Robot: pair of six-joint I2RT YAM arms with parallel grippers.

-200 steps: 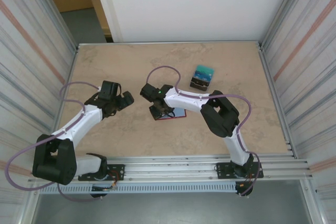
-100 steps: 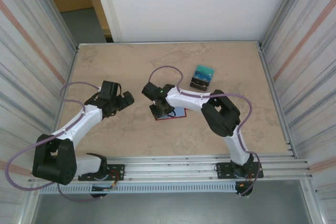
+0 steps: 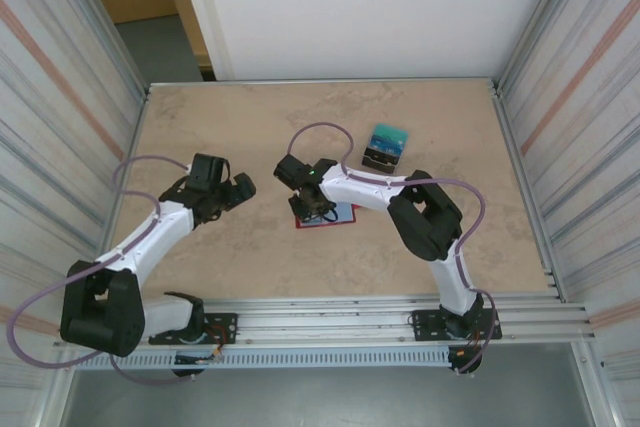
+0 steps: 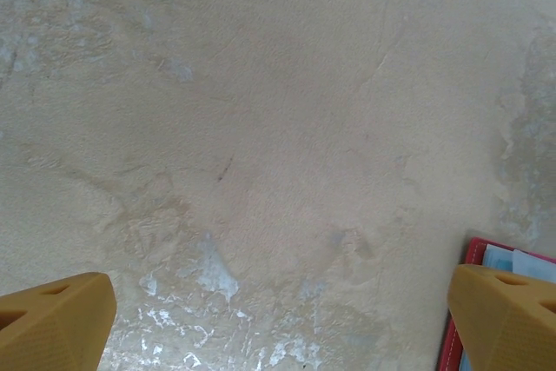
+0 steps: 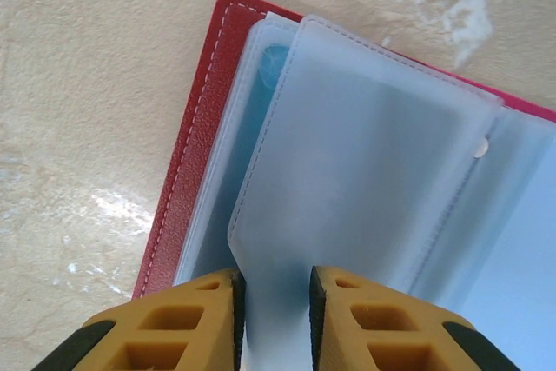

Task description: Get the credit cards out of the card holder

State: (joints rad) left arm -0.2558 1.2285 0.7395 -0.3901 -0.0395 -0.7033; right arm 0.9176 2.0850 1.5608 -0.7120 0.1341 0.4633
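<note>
The right gripper [image 5: 273,314] sits directly over the open card holder [image 5: 200,145], fingers narrowly parted astride a clear pocket's edge, while the left gripper [image 4: 278,323], fingers wide, hangs well aside above bare bench [image 4: 261,128].

Bare table [image 3: 230,127] spreads wide from nine to twelve o'clock. At the centre the right gripper [image 3: 312,209] sits over the open card holder [image 3: 336,215], blocking it from above. The card pile [image 3: 384,145] stands at one o'clock; a passable gap separates it from the holder.
</note>
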